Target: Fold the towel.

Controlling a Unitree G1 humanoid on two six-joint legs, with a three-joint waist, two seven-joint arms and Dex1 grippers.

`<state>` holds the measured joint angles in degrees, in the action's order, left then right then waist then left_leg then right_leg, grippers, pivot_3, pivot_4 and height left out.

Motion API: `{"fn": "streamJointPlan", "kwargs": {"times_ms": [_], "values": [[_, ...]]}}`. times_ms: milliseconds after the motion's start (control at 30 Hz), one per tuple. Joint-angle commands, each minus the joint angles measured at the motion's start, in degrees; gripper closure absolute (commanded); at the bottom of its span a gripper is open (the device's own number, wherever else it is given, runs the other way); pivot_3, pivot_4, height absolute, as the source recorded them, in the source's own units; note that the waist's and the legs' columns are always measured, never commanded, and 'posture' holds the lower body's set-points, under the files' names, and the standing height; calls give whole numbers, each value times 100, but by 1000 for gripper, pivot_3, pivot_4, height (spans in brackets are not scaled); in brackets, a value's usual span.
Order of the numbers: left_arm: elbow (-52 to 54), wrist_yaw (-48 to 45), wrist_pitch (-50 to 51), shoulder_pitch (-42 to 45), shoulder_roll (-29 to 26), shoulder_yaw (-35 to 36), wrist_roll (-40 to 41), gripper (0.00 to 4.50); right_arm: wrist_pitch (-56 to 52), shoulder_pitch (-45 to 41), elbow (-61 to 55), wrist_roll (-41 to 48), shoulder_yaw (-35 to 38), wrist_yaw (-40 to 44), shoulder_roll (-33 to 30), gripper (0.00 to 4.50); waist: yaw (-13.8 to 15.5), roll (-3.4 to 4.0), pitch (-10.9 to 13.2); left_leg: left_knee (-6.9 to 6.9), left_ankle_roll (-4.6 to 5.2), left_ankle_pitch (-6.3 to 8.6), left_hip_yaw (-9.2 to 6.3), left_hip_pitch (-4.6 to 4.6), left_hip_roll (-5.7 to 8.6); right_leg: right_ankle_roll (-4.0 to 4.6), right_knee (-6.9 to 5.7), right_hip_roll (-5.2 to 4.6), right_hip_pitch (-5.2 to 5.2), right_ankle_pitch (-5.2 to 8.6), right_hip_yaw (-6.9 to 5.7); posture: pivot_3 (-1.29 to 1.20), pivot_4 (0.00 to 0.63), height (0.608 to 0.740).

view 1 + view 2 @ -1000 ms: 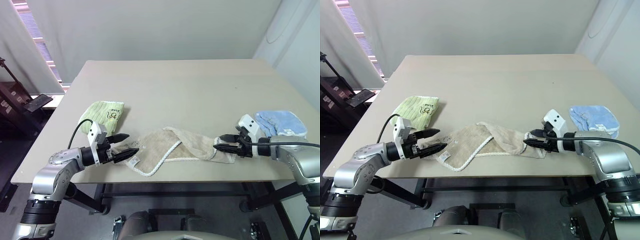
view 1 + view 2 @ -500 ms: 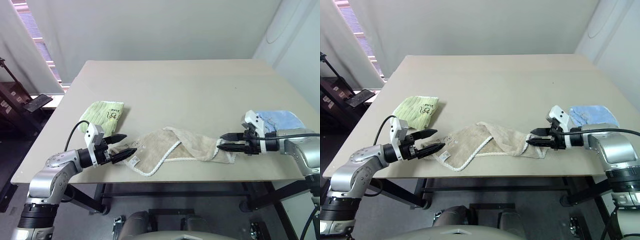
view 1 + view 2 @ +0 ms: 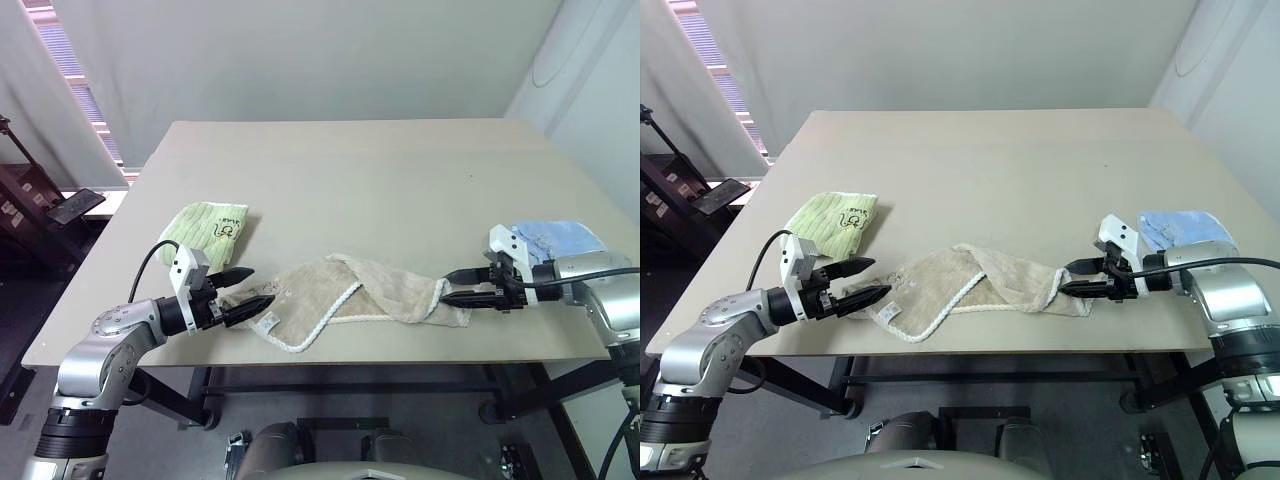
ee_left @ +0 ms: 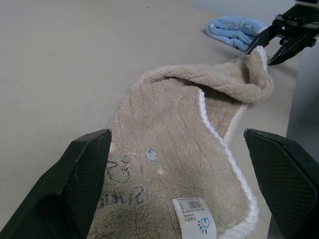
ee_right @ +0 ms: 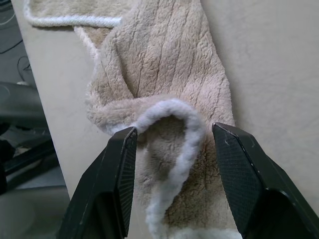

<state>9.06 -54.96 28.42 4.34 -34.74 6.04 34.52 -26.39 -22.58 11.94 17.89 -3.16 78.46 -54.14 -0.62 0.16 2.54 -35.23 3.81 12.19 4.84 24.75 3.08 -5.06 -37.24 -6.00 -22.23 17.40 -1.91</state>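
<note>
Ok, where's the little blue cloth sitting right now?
In the left eye view the blue cloth lies on the table near its right edge, just behind the right hand and past the right end of the towel.

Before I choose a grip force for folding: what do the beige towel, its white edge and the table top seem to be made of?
The beige towel: soft, matte plush or terry fabric, with a fuzzy ribbed pile. Its white edge: thick, cord-like fleecy piping, probably the same kind of fibre. The table top: smooth, matte, uniformly beige board, possibly laminate; the exact material is unclear.
</note>
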Motion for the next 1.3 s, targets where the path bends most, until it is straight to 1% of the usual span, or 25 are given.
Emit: {"fn": "streamJointPlan", "kwargs": {"times_ms": [33, 300, 400, 533, 600, 667, 800, 900, 1000, 1067, 1167, 1233, 1300], "values": [[202, 15, 10, 8, -12, 139, 112, 0, 282, -226, 91, -108, 40, 196, -166, 2010, -2, 0, 0, 0, 0, 0, 0, 0, 0, 0, 0, 0, 0, 0, 0, 0, 0, 715], [370, 118, 67, -43, 34, 137, 153, 0, 686, -437, 289, -340, -163, 282, 76, 2010, -5, 0, -1, -2, 0, 0, 1, 0, 0, 0, -1, 0, 0, -2, 0, 0, 0, 715], [424, 149, 92, -59, 25, 154, 183, 0, 804, -461, 233, -329, -150, 273, 164, 2562, -6, 0, -1, -2, 0, 0, 0, 0, 0, 0, -2, 0, 0, -2, 0, 0, 0, 715], [511, 176, 133, -104, -4, 184, 240, 0, 987, -439, 112, -222, -55, 297, 238, 3952, -4, 0, -1, -3, -1, 0, 1, 0, 0, 0, -3, 0, 0, -3, 0, 0, 0, 715], [551, 165, 160, -130, -25, 203, 267, 0, 1096, -395, 50, -162, -8, 327, 241, 4476, 1, 1, -1, -4, -1, 0, 0, 0, 0, -1, -3, 0, 1, -4, 0, 0, 0, 715], [580, 100, 154, -196, -103, 217, 244, 0, 1101, -385, -67, 36, 160, 296, 293, 4476, -3, 1, -1, -5, -1, 0, 1, 0, 0, -1, -3, 0, 1, -5, 0, 0, 0, 715], [766, -218, -90, -344, -460, -12, -72, 0, 614, -380, -208, 308, 468, -4, 310, 4476, -11, 1, -1, -4, -1, -1, 1, 0, 0, -1, -4, 0, -1, -5, 0, 0, 0, 715], [853, -359, -331, -379, -525, -165, -231, 0, 83, -471, -278, 492, 709, -441, 375, 4476, 0, 3, -3, -4, -1, -1, 3, 0, 0, 4, -4, 0, -1, -7, 0, 0, 0, 715], [898, -457, -528, -346, -522, -354, -420, 0, -383, -592, -299, 626, 923, -1037, 582, 4476, 0, 5, -4, -4, -1, -1, 5, 0, 0, 10, -4, 0, 0, -10, 0, 0, 0, 715], [809, -483, -810, -266, -504, -543, -708, 0, -603, -555, -450, 758, 1090, -1319, 707, 4476, 0, 6, -5, -4, -2, -1, 8, 0, 0, 11, -4, -1, -3, -13, 1, 0, 0, 715], [704, -604, -1087, -176, -506, -780, -974, 0, -1034, -869, -612, 1127, 1592, -2059, 1026, 4476, -2, 9, -5, -3, -2, -1, 8, 0, 0, 11, -4, -2, -5, -13, 0, 0, 0, 715], [637, -578, -1176, -152, -435, -878, -1077, 0, -1302, -1265, -902, 1496, 1959, -2538, 1219, 4476, -16, 15, -3, -2, -2, -1, 11, 0, 0, 11, -5, -2, -7, -13, 2, 0, 0, 715], [563, -584, -1215, -128, -399, -921, -1118, 0, -1513, -1649, -1048, 1709, 2139, -2957, 1363, 4476, -18, 29, -7, -1, -2, -1, 13, 0, 0, 9, -7, -3, -10, -14, 2, 0, 0, 715]]}}
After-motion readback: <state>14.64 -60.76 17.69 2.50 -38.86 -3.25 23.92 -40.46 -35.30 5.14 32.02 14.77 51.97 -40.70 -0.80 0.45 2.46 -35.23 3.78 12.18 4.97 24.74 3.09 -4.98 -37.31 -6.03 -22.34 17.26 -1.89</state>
